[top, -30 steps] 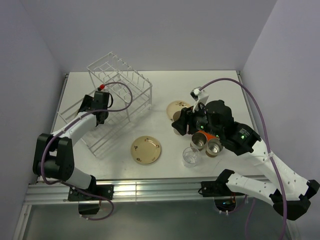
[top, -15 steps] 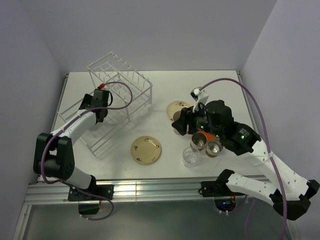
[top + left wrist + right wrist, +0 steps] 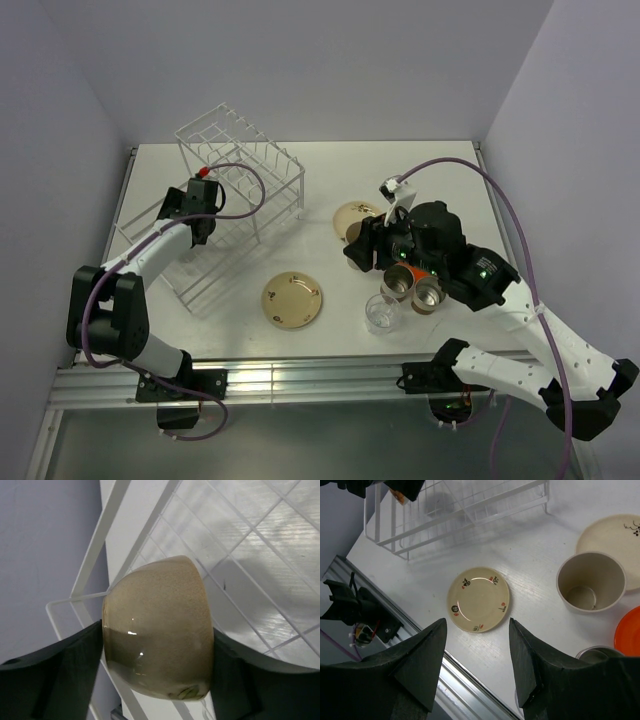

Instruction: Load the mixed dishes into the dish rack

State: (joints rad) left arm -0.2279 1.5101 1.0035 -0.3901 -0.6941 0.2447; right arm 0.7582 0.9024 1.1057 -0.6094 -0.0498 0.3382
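Observation:
My left gripper (image 3: 157,655) is opening to let go of a cream-beige bowl (image 3: 157,630), turned sideways just above the wires of the white dish rack (image 3: 240,545). From above, the left gripper (image 3: 190,212) is over the rack's lower tray (image 3: 215,275), beside the tall slotted section (image 3: 240,160). My right gripper (image 3: 477,622) is open and empty, high above a cream plate with motifs (image 3: 478,599). A tall beige cup (image 3: 590,582), a second cream plate (image 3: 615,540) and an orange plate (image 3: 628,637) lie to its right. Two metal cups (image 3: 402,282) and a clear glass (image 3: 382,313) stand under the right arm.
The cream plate (image 3: 292,299) lies alone at the table's front middle. The table's front metal rail (image 3: 300,375) runs below it. Walls close in the left, back and right sides.
My left gripper has shifted slightly back and left over the rack's tray with the bowl in it. The right arm has barely moved.

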